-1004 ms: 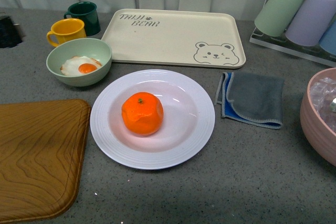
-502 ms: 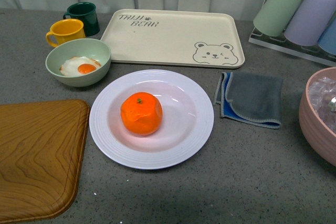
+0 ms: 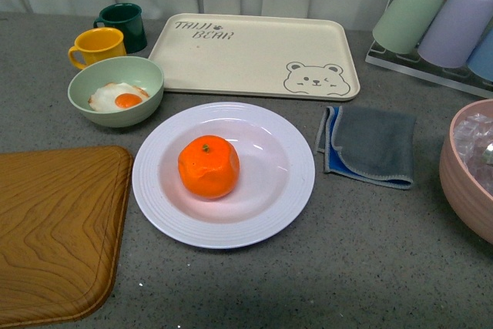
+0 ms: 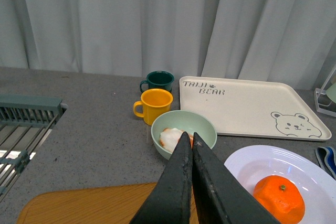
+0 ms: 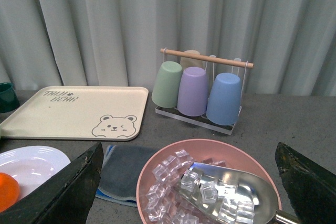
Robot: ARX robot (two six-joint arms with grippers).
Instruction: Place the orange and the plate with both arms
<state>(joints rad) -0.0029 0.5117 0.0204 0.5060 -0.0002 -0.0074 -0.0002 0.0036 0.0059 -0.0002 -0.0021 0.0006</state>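
Orange [image 3: 208,166] on plate [image 3: 296,190] looks light and roll-prone, so pinch its sides; the glossy plate is likely slippery and breakable, so take its rim; left gripper [image 4: 187,136] clenched empty, right gripper [image 5: 187,149] spread wide.

White plate [image 3: 152,190], bright orange [image 3: 208,167], wood-grain board [image 3: 54,229]

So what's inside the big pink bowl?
Clear ice cubes and a shiny metal scoop lying among them fill the pink bowl. The ice covers the bowl's bottom, so anything underneath is hidden.

Whole view — faint sideways wobble
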